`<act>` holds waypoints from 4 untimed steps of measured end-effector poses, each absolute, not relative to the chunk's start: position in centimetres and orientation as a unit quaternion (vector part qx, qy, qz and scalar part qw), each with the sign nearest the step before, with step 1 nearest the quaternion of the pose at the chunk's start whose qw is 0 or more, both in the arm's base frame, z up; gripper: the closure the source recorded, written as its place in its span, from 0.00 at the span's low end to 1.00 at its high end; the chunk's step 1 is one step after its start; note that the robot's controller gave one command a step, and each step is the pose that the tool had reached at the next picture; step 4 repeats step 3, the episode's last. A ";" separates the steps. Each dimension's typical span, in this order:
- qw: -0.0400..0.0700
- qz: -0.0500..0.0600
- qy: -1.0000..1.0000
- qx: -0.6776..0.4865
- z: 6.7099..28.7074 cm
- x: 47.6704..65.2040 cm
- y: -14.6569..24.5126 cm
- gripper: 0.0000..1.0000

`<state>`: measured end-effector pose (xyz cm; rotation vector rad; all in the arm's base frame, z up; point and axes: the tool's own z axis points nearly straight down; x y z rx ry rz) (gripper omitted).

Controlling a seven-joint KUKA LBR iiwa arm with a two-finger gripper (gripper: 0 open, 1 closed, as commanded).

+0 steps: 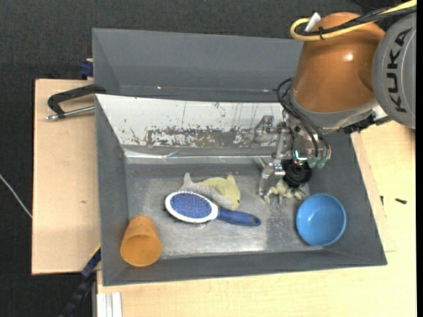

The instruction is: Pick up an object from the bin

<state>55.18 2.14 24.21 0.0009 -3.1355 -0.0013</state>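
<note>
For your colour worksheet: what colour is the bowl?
The bowl is blue; camera view shows it.

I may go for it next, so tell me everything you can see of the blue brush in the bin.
The brush has an oval head with a white rim and a blue bristle pad facing up, plus a blue handle pointing toward the view's right. It looks like plastic. It lies flat on the bin floor, near the middle front. Its head abuts a pale yellow soft thing behind it; the gripper stands apart to its right.
</note>
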 end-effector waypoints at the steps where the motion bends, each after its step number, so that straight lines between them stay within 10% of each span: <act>1: 0.002 -0.001 -0.997 0.071 10.0 54.0 5.6 0.00; 2: -0.003 0.000 -0.998 0.071 10.8 54.3 5.5 1.00; 3: -0.008 0.000 -0.991 0.131 25.7 55.9 5.9 1.00; 4: -0.008 0.000 -0.991 0.131 25.7 55.9 5.9 1.00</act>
